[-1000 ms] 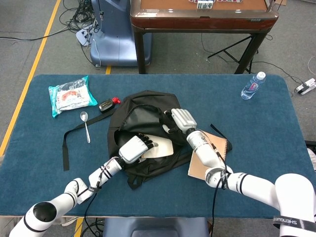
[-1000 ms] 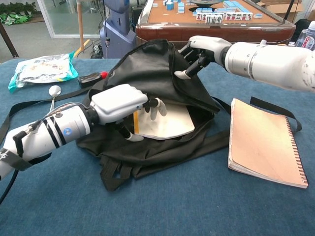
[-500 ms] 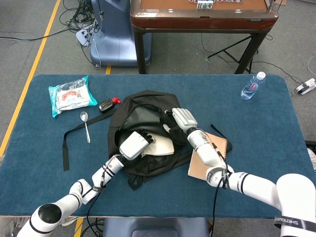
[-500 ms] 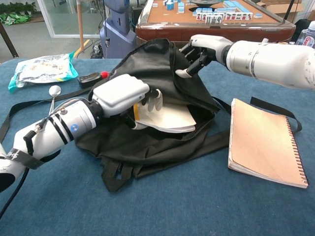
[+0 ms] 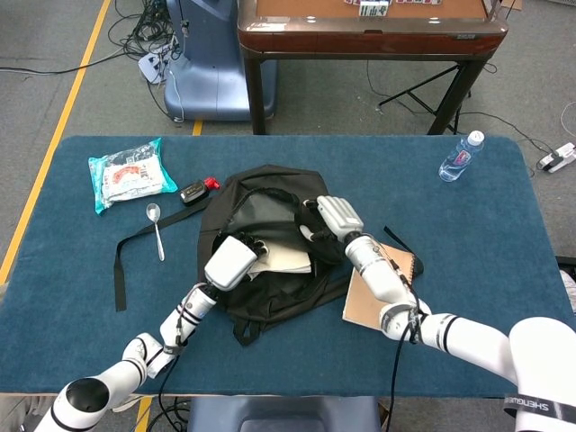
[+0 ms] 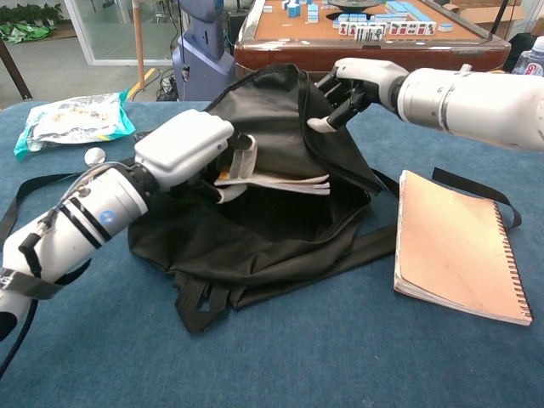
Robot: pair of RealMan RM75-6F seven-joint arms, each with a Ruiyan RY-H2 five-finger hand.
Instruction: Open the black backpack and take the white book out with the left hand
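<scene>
The black backpack (image 5: 261,202) (image 6: 280,229) lies open in the middle of the blue table. My left hand (image 5: 230,261) (image 6: 189,150) grips the white book (image 5: 286,259) (image 6: 280,180) at its left edge and holds it lifted, roughly level, in the bag's opening. My right hand (image 5: 331,219) (image 6: 357,85) holds the upper flap of the backpack raised, its fingers curled on the fabric.
A tan spiral notebook (image 5: 378,283) (image 6: 459,246) lies right of the bag. A spoon (image 5: 157,229), a black and red device (image 5: 196,189), and a snack packet (image 5: 130,175) sit at the left. A water bottle (image 5: 461,155) stands far right.
My left hand has risen and drawn back to the left with the white book, lifting it from flat inside the bag to level in the opening. The right hand stays on the flap.
</scene>
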